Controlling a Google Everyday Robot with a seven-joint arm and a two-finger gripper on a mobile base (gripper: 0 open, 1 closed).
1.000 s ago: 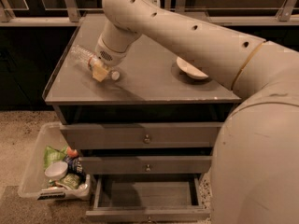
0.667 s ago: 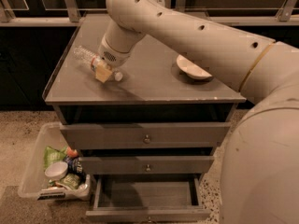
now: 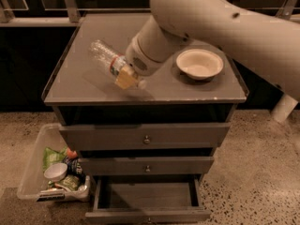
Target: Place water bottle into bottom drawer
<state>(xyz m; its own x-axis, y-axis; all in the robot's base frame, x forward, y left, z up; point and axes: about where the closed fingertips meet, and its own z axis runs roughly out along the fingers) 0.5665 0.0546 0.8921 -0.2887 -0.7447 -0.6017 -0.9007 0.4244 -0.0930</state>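
Note:
The water bottle [image 3: 105, 55] is clear and crinkled, with a pale label band. It is tilted, with its base toward the back left, over the front left part of the cabinet top [image 3: 79, 86]. My gripper [image 3: 125, 77] is shut on its neck end, and the cap shows past the yellowish fingers [image 3: 123, 80]. The bottom drawer [image 3: 147, 195] is pulled open below the two shut drawers. Its grey tray looks empty, and its small knob [image 3: 149, 220] is at the frame's lower edge.
A white bowl [image 3: 199, 63] sits on the cabinet top at the right. The top drawer [image 3: 146, 136] and middle drawer [image 3: 147, 165] are shut. A clear plastic bin [image 3: 35, 165] with packets and a small bowl stands on the floor at the left.
My gripper has moved right and toward the cabinet's front edge with the water bottle in it. The bottle now looks raised off the top. The drawers have not moved.

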